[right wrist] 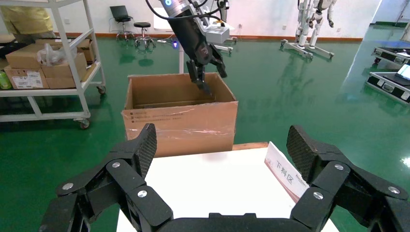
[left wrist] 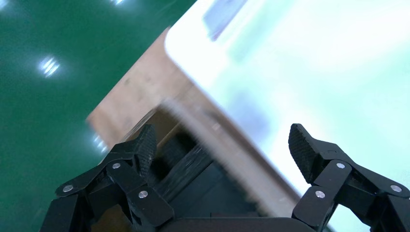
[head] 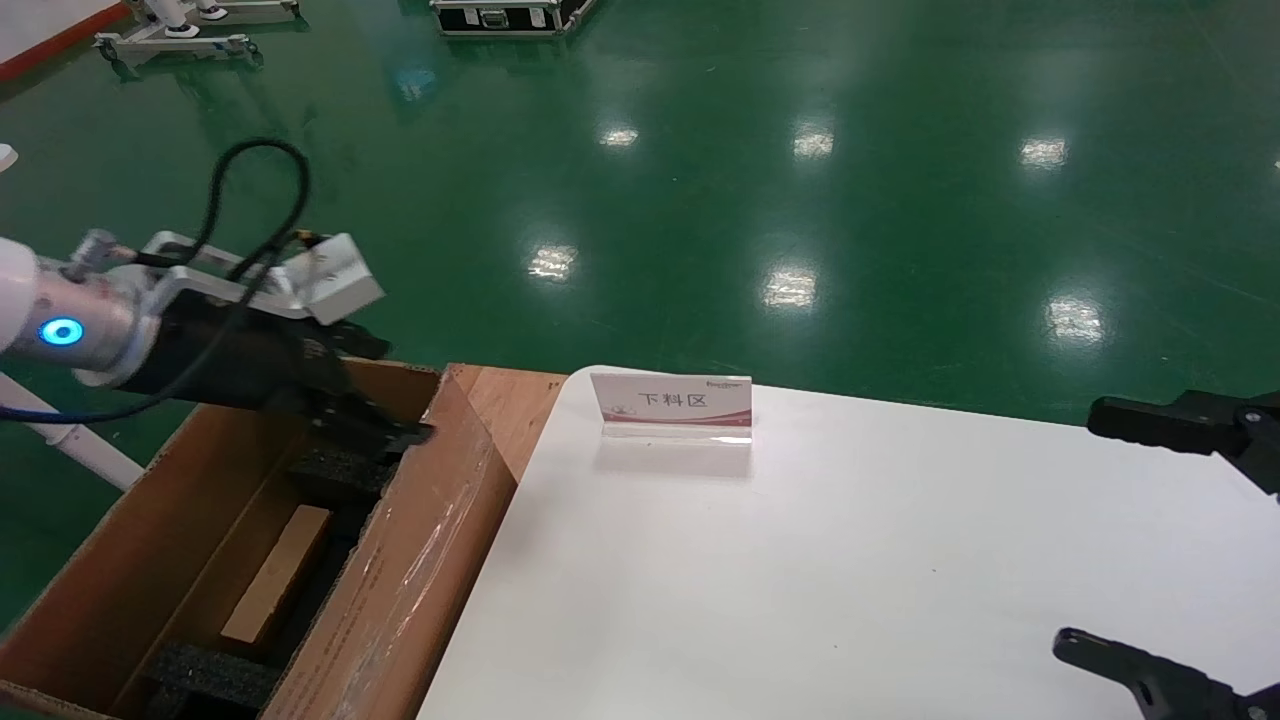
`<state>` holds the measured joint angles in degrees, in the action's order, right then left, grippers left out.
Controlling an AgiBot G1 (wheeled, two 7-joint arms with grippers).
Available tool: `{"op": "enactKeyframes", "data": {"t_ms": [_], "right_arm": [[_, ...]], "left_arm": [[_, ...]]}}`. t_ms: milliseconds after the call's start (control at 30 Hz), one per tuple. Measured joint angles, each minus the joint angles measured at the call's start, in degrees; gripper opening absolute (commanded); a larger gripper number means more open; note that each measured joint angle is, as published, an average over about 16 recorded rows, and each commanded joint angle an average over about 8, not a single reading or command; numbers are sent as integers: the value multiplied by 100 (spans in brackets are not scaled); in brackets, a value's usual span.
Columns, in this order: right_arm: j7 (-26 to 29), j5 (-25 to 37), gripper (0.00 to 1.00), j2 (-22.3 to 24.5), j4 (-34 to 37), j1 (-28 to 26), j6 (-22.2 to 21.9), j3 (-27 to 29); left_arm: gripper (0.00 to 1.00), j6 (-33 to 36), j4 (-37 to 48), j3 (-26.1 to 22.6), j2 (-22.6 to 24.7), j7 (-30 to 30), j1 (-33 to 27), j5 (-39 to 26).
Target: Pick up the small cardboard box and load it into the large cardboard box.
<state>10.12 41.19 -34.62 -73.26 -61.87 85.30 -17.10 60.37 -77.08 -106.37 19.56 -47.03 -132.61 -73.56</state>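
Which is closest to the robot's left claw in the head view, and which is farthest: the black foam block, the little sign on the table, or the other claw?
From the left gripper:
1. Black foam block, just beneath it inside the large cardboard box.
2. Sign, on the white table's far edge, toward the middle.
3. Right gripper, at the table's opposite side.

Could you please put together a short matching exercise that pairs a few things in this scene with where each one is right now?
Things:
1. small box
2. left gripper
3. sign
4. right gripper

Places:
A. standing on the white table
B. lying inside the large box, between black foam blocks
C. open over the table's right side
D. open and empty over the large box's far end

Pairs: 1-B, 2-D, 3-A, 4-C
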Motion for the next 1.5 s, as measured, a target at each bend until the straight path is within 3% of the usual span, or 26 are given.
{"op": "enactKeyframes", "data": {"t_ms": [1500], "right_arm": [[36, 39, 100, -23, -17, 18, 22, 63]], "left_arm": [[100, 2250, 312, 8027, 1373, 3224, 6312, 2817]]}}
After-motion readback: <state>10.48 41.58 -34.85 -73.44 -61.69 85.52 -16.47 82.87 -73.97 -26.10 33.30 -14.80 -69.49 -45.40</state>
